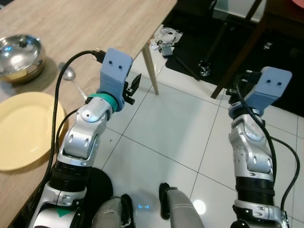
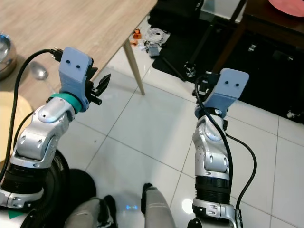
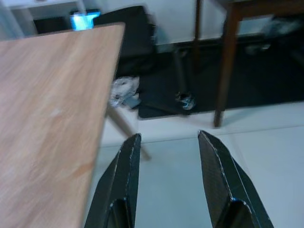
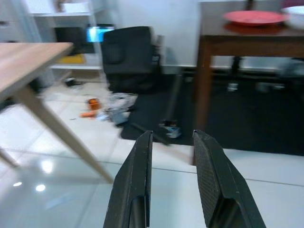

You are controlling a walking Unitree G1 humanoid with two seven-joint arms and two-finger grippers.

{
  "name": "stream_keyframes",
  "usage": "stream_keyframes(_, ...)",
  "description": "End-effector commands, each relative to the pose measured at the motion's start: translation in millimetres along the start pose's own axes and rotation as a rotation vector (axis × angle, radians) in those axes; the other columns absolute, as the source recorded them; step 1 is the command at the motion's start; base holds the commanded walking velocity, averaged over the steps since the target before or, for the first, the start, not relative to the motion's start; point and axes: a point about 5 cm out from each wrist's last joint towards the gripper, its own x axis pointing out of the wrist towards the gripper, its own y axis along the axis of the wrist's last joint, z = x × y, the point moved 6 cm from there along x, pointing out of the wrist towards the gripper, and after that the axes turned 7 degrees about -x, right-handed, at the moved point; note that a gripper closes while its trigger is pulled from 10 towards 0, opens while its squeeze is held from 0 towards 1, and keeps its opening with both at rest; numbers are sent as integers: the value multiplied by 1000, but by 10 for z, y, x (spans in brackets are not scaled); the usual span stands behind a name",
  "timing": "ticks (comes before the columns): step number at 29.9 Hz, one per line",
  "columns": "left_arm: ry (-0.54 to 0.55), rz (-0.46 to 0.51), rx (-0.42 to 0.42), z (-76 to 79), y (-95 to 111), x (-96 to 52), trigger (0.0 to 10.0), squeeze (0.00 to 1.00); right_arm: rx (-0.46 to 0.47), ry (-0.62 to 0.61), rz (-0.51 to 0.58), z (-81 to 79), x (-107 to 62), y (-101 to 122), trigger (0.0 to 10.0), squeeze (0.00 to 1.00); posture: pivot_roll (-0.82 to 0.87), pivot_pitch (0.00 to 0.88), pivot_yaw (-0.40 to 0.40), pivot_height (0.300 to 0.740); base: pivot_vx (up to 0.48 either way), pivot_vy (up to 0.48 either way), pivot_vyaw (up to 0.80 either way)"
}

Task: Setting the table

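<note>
A yellow plate point(image 1: 23, 128) lies on the light wooden table point(image 1: 85, 23) at my left. A steel bowl point(image 1: 19, 57) stands just beyond it, and a metal spoon point(image 1: 71, 76) lies to the right of both, near the table's edge. My left gripper point(image 1: 134, 86) is raised beside the table's near corner, off its edge and above the floor. It is open, and the left wrist view shows nothing between its fingers point(image 3: 124, 166). My right gripper point(image 4: 172, 135) is held up over the tiles at my right, also open and holding nothing. It points at a dark wooden table point(image 4: 237, 42) that carries a red plate point(image 4: 254, 16).
The floor is glossy white tile point(image 1: 175, 133). The light table's slanted leg point(image 1: 150, 69) stands near my left gripper. Cables and small clutter point(image 1: 166, 40) lie beside a black mat point(image 1: 190, 28) beyond it. A black case point(image 4: 128, 57) stands by a white shelf point(image 4: 61, 33).
</note>
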Motion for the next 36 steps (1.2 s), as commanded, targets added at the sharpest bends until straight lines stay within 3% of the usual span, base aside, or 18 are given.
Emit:
stream_keyframes(1,8,-22,6,-26,-67,-6,10000,0,-1,-2,-19,9,-17,-54,10000,0,31,143,53,740,0,0,-800)
stream_keyframes(20,11,-27,8,-34,-111,1,10000,0,-9,6,-22,-4,-7,-55,10000,0,27,127,51,740,0,0,-800)
stream_keyframes(28,25,-56,9,-70,-305,-27,10000,0,-18,10,-31,-11,-23,-99,10000,0,23,119,53,740,0,0,-800)
stream_keyframes(36,27,-42,-8,-65,-304,-33,10000,0,-21,9,-39,-3,-39,-123,10000,0,22,122,54,740,0,0,-800)
